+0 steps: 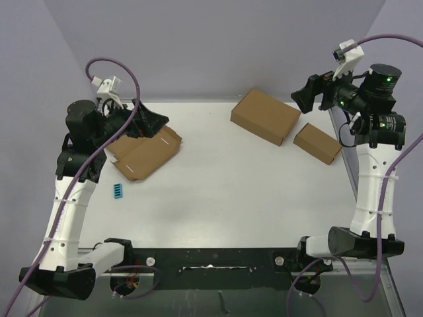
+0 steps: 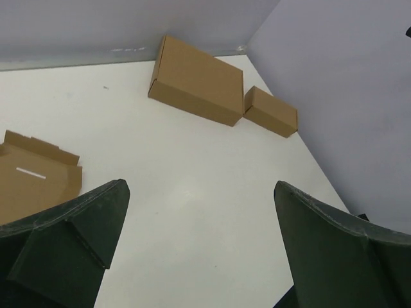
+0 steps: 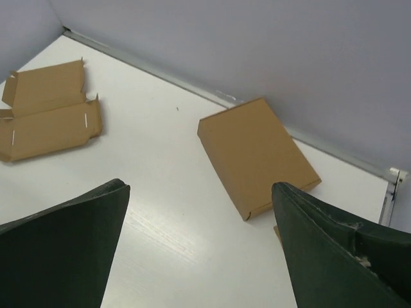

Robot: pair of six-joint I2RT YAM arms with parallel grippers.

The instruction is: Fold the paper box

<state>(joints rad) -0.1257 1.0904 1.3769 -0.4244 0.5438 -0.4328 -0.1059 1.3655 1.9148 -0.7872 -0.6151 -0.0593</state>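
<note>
Table (image 1: 231, 191) white, walls (image 1: 198, 39) lilac; paper box (image 1: 147, 155) flat; left end effector (image 2: 200, 186), right end effector (image 3: 199, 186) wide.

Brown paper box (image 1: 149, 155), white table (image 1: 231, 198), blue object (image 1: 117, 191)

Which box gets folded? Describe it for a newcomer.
On the white table, look to the far-left corner. The paper box lies there unfolded flat, flaps and slots showing. The big box and small box at far right are both closed up.
</note>
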